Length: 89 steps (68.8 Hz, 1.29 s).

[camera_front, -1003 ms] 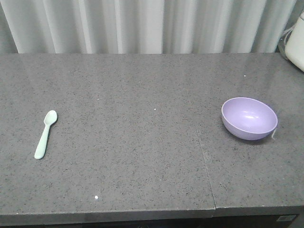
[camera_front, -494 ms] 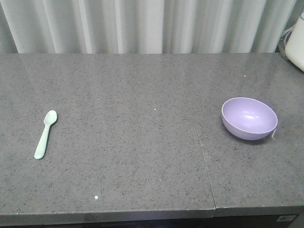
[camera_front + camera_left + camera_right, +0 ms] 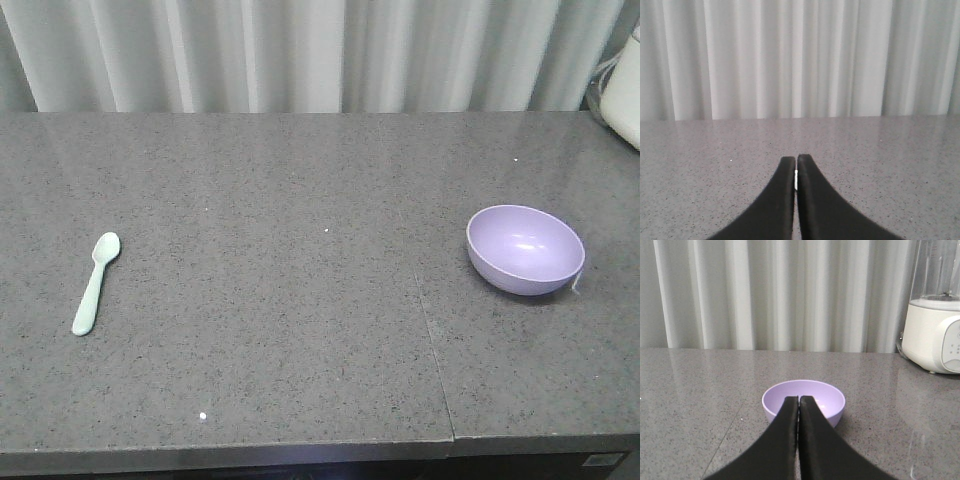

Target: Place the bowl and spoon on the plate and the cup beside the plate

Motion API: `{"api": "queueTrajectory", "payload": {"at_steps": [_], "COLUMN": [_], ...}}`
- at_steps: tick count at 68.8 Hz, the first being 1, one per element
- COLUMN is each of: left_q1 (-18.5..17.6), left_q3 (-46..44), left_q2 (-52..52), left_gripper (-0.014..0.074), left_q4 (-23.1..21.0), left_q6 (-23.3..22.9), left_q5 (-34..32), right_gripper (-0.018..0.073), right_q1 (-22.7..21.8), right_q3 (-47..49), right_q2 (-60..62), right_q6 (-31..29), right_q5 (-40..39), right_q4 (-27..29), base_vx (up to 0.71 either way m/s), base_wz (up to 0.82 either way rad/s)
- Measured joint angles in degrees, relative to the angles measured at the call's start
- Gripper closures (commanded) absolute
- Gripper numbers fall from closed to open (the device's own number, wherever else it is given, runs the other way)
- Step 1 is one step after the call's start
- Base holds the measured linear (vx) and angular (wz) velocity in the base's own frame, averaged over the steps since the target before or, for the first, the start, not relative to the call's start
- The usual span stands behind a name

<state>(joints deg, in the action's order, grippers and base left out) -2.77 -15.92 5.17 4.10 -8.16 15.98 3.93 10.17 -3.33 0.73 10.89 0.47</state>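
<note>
One bowl, one spoon, one white appliance — all on one counter.

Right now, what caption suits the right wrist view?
Shut black right gripper pointing toward a round lavender plastic bowl on a grey speckled counter.

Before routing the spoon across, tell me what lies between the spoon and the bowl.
Only bare countertop lies between the spoon and the bowl, crossed by a thin seam nearer the bowl. The front-facing view shows it.

Kitchen-like setting: speckled grey stone countertop, white blender, pale curtain behind.
</note>
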Motion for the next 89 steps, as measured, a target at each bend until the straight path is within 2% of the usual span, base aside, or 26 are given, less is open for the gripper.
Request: {"api": "queueTrajectory", "payload": {"at_steps": [15,24,35,46,57,77,89], "left_q1": [0.00,0.00,0.00,0.00,0.00,0.00,0.00], "left_q3": [-19.13,-28.68,-38.45,-43.43,-43.85,-43.86,-43.86], "left_q2": [17.19,26.67,37.31,44.50,49.15,49.79,49.79], "left_gripper": [0.0603,0.0603,0.0603,0.0603,0.0603,0.0603,0.0547], "left_q4": [-0.01,-0.06,-2.77,-4.48,-4.53,-4.53,-4.53], "left_q6": [0.00,0.00,0.00,0.00,0.00,0.00,0.00], "left_q5": [14.72,24.18,36.59,45.17,46.96,46.96,46.96], "right_gripper": [0.0570,0.0570,0.0570,0.0570,0.0570,0.0559,0.0463], "right_q1": [0.00,0.00,0.00,0.00,0.00,0.00,0.00], "right_q3": [17.49,28.98,40.66,46.92,47.92,47.97,47.97], "right_q2": [-14.97,-25.98,-38.98,-47.59,-51.26,-51.54,-51.54], "right_q6": [0.07,0.07,0.12,0.12,0.12,0.12,-0.12], "right_q5": [11.41,23.36,36.84,43.82,45.94,45.82,45.82], "right_q4": [0.00,0.00,0.00,0.04,0.21,0.21,0.21], "base_vx": [0.00,0.00,0.00,0.00,0.00,0.00,0.00], "base_wz": [0.00,0.00,0.00,0.00,0.00,0.00,0.00]}}
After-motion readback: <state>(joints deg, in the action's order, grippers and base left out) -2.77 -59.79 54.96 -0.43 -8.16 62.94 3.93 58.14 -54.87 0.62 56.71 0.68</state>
